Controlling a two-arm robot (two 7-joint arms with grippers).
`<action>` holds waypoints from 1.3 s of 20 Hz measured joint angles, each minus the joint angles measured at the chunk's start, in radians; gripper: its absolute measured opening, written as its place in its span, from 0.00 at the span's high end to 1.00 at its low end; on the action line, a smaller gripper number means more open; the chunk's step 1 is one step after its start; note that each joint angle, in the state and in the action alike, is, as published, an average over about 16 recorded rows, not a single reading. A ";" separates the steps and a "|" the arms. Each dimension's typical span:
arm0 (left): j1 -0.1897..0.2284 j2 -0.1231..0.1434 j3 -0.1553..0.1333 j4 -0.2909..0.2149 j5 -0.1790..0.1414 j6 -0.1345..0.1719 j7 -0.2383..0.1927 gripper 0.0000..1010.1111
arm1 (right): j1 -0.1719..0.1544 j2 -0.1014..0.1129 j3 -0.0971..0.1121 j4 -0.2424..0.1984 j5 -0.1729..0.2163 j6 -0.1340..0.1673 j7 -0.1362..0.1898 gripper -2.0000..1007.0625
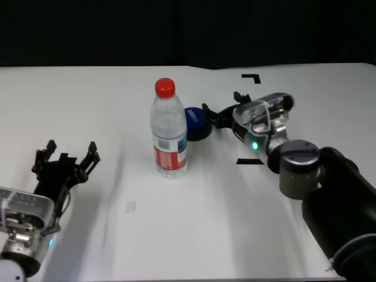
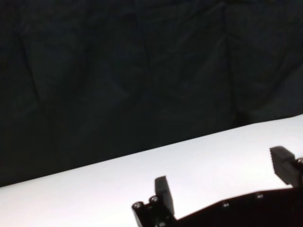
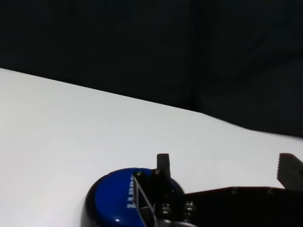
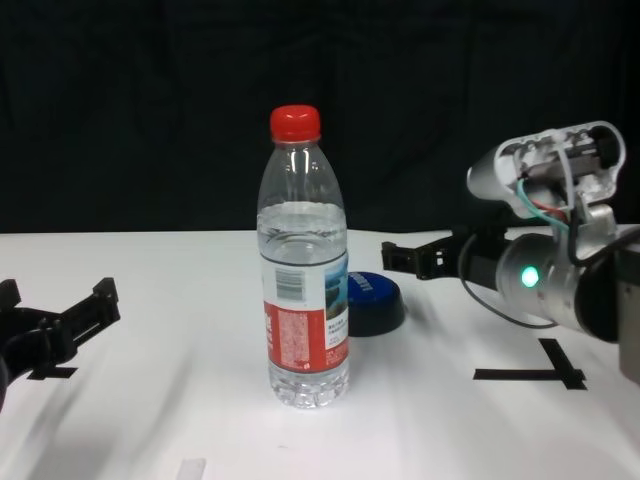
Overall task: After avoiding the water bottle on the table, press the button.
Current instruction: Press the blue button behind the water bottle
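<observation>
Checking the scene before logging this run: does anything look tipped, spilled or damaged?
Nothing stands out. The water bottle stands upright and capped on the table, no spill around it. The button sits flat behind it, right gripper beside it; left gripper hovers apart.

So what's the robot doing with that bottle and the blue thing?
It isn't touching the water bottle, which stands upright on the table. The right gripper, fingers open, has reached around behind the bottle and sits at the blue button. Whether it's pressing yet can't be told. The left gripper waits open, near the table's front left.
</observation>
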 joint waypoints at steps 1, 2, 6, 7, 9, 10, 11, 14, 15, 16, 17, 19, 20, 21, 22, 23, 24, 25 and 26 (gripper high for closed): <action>0.000 0.000 0.000 0.000 0.000 0.000 0.000 0.01 | 0.009 -0.002 -0.002 0.015 -0.002 -0.004 0.001 0.00; 0.000 0.000 0.000 0.000 0.000 0.000 0.000 0.01 | 0.018 -0.005 -0.004 0.029 -0.003 -0.009 0.002 0.00; 0.000 0.000 0.000 0.000 0.000 0.000 0.000 0.01 | 0.054 -0.013 -0.011 0.088 -0.010 -0.029 0.008 0.00; 0.000 0.000 0.000 0.000 0.000 0.000 0.000 0.01 | 0.063 -0.016 -0.012 0.103 -0.011 -0.033 0.009 0.00; 0.000 0.000 0.000 0.000 0.000 0.000 0.000 0.01 | 0.078 -0.019 -0.015 0.129 -0.014 -0.042 0.012 0.00; 0.000 0.000 0.000 0.000 0.000 0.000 0.000 0.01 | 0.085 -0.021 -0.017 0.141 -0.015 -0.046 0.014 0.00; 0.000 0.000 0.000 0.000 0.000 0.000 0.000 0.01 | 0.092 -0.023 -0.018 0.153 -0.017 -0.049 0.015 0.00; 0.000 0.000 0.000 0.000 0.000 0.000 0.000 0.01 | 0.109 -0.028 -0.021 0.186 -0.020 -0.057 0.018 0.00; 0.000 0.000 0.000 0.000 0.000 0.000 0.000 0.01 | 0.114 -0.030 -0.022 0.195 -0.021 -0.059 0.019 0.00; 0.000 0.000 0.000 0.000 0.000 0.000 0.000 0.01 | 0.118 -0.031 -0.023 0.204 -0.022 -0.061 0.019 0.00; 0.000 0.000 0.000 0.000 0.000 0.000 0.000 0.01 | 0.121 -0.033 -0.023 0.211 -0.023 -0.061 0.020 0.00; 0.000 0.000 0.000 0.000 0.000 0.000 0.000 0.01 | 0.127 -0.035 -0.025 0.224 -0.025 -0.062 0.020 0.00; 0.000 0.000 0.000 0.000 0.000 0.000 0.000 0.01 | 0.128 -0.036 -0.025 0.229 -0.026 -0.062 0.020 0.00; 0.000 0.000 0.000 0.000 0.000 0.000 0.000 0.01 | 0.130 -0.037 -0.026 0.234 -0.027 -0.061 0.020 0.00; 0.000 0.000 0.000 0.000 0.000 0.000 0.000 0.01 | 0.131 -0.038 -0.026 0.238 -0.028 -0.061 0.020 0.00; 0.000 0.000 0.000 0.000 0.000 0.000 0.000 0.01 | 0.132 -0.039 -0.026 0.242 -0.029 -0.060 0.019 0.00; 0.000 0.000 0.000 0.000 0.000 0.000 0.000 0.01 | 0.133 -0.040 -0.026 0.245 -0.029 -0.060 0.018 0.00; 0.000 0.000 0.000 0.000 0.000 0.000 0.000 0.01 | 0.134 -0.041 -0.026 0.248 -0.030 -0.059 0.018 0.00; 0.000 0.000 0.000 0.000 0.000 0.000 0.000 0.01 | 0.135 -0.041 -0.026 0.251 -0.031 -0.058 0.017 0.00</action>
